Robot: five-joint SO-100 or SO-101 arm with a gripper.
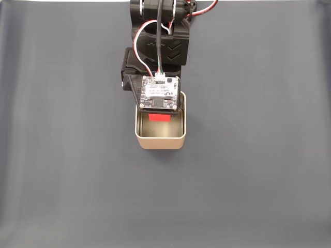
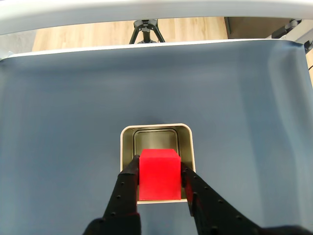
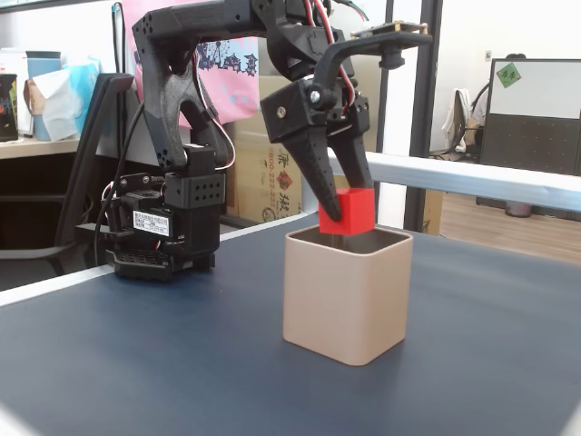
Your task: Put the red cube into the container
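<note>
Red and matte, the cube [image 2: 159,174] sits clamped between the two black fingers of the gripper [image 2: 160,177], which is closed snugly on its side faces. In a fixed view the cube [image 3: 350,210] hangs just above the rim of the tin [image 3: 343,300], its lower edge about level with the opening. In the wrist view the tin [image 2: 190,147] lies near the centre, a little toward six o'clock, directly under the cube, so the drop looks lined up; letting go here should land it inside, toward the six o'clock wall, on the dark blue mat [image 2: 58,122]
</note>
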